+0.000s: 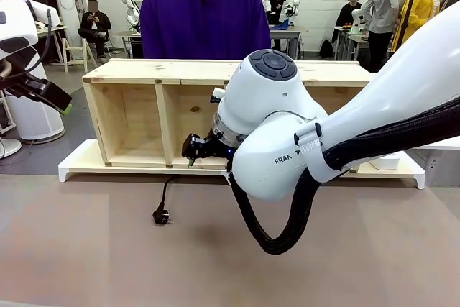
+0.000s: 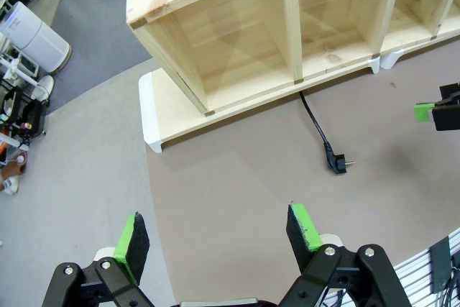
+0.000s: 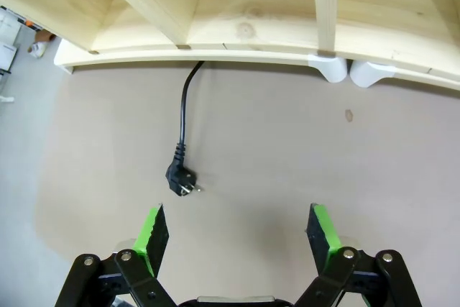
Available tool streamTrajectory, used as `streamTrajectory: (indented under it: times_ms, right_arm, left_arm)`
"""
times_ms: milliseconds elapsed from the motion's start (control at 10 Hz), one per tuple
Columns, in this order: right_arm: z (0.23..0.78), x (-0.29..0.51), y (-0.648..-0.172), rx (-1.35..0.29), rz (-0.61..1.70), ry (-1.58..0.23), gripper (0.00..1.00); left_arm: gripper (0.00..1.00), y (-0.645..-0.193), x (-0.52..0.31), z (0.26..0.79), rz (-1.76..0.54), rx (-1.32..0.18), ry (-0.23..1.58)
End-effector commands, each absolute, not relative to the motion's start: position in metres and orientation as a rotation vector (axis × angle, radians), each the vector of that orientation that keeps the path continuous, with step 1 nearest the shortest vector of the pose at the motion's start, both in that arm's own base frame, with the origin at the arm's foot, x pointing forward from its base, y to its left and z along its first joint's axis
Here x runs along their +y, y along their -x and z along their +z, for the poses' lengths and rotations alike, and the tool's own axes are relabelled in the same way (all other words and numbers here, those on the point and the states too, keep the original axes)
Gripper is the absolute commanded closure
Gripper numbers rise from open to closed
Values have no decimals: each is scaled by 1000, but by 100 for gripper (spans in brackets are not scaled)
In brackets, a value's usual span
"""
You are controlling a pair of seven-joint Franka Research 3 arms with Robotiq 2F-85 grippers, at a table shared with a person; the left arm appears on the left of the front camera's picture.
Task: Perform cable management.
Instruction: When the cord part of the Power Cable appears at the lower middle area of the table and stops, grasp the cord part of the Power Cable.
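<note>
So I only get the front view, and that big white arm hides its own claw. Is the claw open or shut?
Observer: Open. The right wrist view shows the right gripper with its green pads wide apart, nothing between them.
Operator: Is it touching that plug?
Observer: No. From that wrist, the plug lies on the table beyond one pad, not between them.
Operator: And the other arm?
Observer: The left gripper is open and empty too, well above the table.

just ahead of the right gripper (image 3: 236, 224), black with bright green pads (image 3: 153, 231), a black cable (image 3: 184, 116) with a black plug (image 3: 180, 177) lies on the plain dull-brown table (image 3: 302, 156), beyond it a pale knotty pine shelf (image 3: 244, 5) on what looks like a white base (image 3: 334, 70).
</note>
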State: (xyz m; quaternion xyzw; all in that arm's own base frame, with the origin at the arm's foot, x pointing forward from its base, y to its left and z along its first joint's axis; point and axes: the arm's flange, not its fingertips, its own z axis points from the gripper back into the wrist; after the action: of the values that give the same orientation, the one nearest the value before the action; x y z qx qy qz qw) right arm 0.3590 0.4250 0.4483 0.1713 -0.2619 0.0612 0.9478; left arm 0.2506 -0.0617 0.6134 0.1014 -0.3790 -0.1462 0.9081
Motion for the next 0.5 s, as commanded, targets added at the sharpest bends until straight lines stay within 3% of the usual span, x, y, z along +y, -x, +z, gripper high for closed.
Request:
streamTrajectory:
  times_ms: [0, 400]
  right_arm:
    - [451, 421, -358, -540, 111, -353, 0]
    - [437, 450, -372, -509, 188, -365, 0]
  left_arm:
    - [0, -251, -61, 613, -293, -782, -220]
    - [0, -251, -61, 613, -293, -782, -220]
